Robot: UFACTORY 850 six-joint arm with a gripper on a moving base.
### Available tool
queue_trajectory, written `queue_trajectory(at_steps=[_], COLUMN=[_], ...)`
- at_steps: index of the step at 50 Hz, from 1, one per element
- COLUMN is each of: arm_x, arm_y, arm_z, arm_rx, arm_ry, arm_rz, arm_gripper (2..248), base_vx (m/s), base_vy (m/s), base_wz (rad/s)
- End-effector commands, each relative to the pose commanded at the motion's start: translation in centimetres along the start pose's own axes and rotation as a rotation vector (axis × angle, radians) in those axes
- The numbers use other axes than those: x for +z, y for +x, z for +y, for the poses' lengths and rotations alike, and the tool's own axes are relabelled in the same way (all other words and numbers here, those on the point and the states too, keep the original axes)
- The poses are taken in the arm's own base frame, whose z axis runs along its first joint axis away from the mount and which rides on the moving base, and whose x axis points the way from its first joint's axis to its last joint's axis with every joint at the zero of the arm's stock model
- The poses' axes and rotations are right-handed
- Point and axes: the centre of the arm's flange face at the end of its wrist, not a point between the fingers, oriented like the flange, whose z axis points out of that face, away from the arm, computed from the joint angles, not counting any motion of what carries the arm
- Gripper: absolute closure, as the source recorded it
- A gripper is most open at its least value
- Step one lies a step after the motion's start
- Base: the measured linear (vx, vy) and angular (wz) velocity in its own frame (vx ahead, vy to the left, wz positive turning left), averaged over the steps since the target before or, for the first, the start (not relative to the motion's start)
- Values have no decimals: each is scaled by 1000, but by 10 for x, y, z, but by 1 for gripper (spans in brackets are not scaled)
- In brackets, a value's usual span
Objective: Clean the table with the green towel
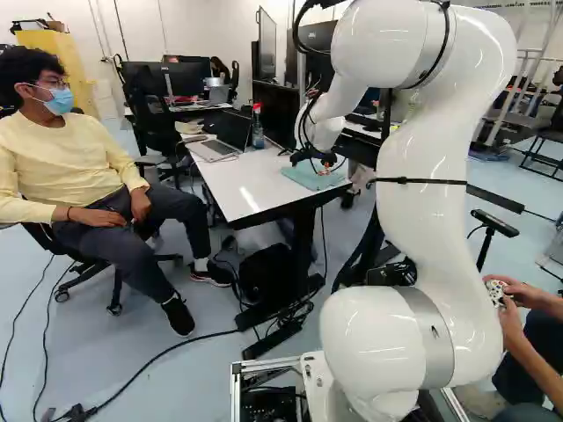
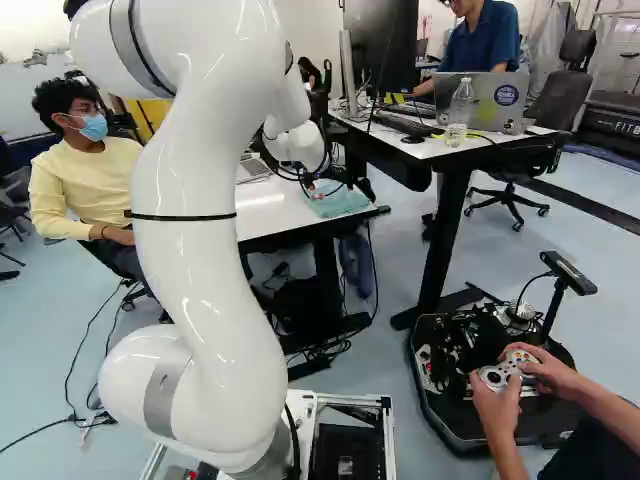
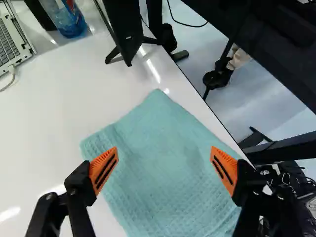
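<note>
Wide open, the claw [image 1: 326,168] is over the green towel [image 3: 163,163].
It has hold of nothing. The towel lies spread out by the edge of the white worktop [image 3: 49,113], with a laptop [image 1: 214,149] and a blue bottle [image 3: 71,22] farther along.

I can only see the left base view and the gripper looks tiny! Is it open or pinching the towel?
Observer: In the wrist view the gripper is wide open, with the green towel showing between its fingers.
Operator: Oh! Is the towel smooth or bumpy?
Observer: Bumpy. Up close it has a pattern of little squares.
Operator: And what's that black pole on the right standing on? I can't see its bottom.
Observer: The right base view shows the pole rising from a low black base with rounded corners.
</note>
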Motion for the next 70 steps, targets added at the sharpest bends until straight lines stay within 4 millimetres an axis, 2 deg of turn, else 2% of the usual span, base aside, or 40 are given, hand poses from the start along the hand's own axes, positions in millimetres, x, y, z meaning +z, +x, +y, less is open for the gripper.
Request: queue_trajectory(at_steps=[51,57,58,63,70], arm_x=[-1,-1,-1,-1,-1], arm_y=[-8,-8,-8,-9,-9], arm_z=[0,0,0,0,0], arm_rx=[-45,-46,-46,-46,-46], arm_ry=[-1,-1,-1,-1,-1], arm_rz=[-83,-90,-91,-95,-96], arm_gripper=[3,7,20,26,25], base_vx=[0,0,0,0,0], base_vy=[0,0,0,0,0], base_wz=[0,0,0,0,0])
